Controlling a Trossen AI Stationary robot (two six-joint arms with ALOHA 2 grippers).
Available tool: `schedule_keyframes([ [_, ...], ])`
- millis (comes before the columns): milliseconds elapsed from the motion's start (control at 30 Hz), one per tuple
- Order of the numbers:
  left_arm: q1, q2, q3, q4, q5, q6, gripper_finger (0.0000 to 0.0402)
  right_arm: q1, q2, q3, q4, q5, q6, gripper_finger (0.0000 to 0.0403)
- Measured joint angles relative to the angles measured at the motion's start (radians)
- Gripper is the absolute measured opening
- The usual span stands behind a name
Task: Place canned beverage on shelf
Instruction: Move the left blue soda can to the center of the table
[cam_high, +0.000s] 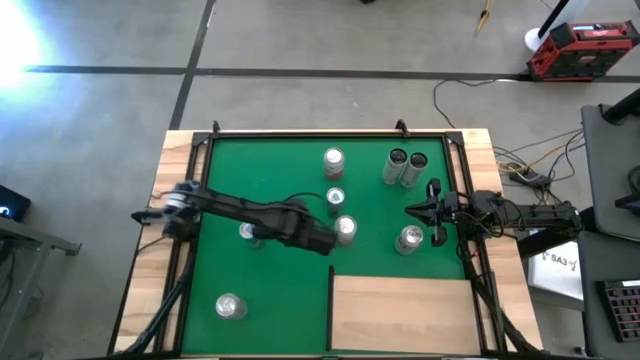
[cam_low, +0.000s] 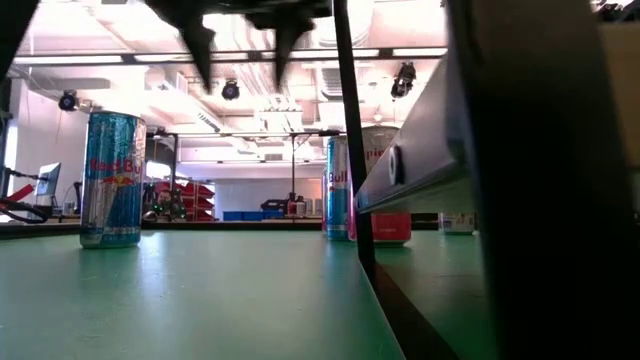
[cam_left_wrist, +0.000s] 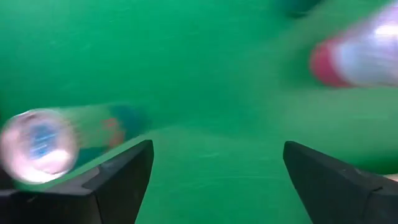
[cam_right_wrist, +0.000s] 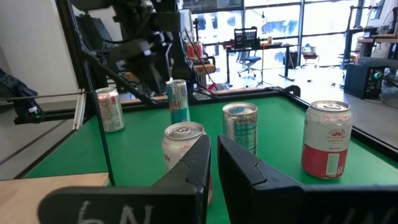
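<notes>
Several beverage cans stand upright on the green mat (cam_high: 270, 170); one silver-topped can (cam_high: 345, 230) is right beside my left gripper (cam_high: 326, 240). That gripper hangs above the mat pointing down, open, with nothing between its fingers (cam_left_wrist: 214, 158). In its wrist view one blurred can (cam_left_wrist: 37, 146) shows on one side of the fingers and a red-and-white can (cam_left_wrist: 357, 56) on the other. The shelf (cam_high: 400, 312), a pale wood panel, lies at the mat's near right. My right gripper (cam_high: 422, 210) waits shut at the right edge, touching nothing.
Two cans (cam_high: 405, 167) stand together at the far right, one (cam_high: 408, 240) just in front of my right gripper, one (cam_high: 230, 306) alone at the near left, and one (cam_high: 247, 232) under my left arm. Black frame bars edge the mat (cam_high: 205, 150).
</notes>
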Motion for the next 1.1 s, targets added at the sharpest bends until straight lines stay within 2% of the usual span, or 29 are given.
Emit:
schedule_keyframes([
  [167, -0.015, -0.178, -0.234, 0.041, 0.018, -0.150, 0.0340, 0.000, 0.000, 0.000, 0.000, 0.000, 0.000, 0.0022],
  [300, -0.025, -0.306, -0.374, 0.042, 0.020, -0.279, 0.0340, 0.000, 0.000, 0.000, 0.000, 0.000, 0.000, 0.0022],
  [467, -0.025, -0.410, -0.525, 0.060, 0.041, -0.421, 0.0340, 0.000, 0.000, 0.000, 0.000, 0.000, 0.001, 0.0022],
  [767, -0.024, -0.470, -0.720, 0.205, 0.070, -0.566, 0.0340, 0.000, 0.001, 0.000, 0.000, 0.000, 0.001, 0.0022],
  [1100, -0.002, -0.470, -0.837, 0.345, 0.062, -0.561, 0.0339, 0.000, 0.001, 0.000, 0.000, 0.000, 0.001, 0.0022],
])
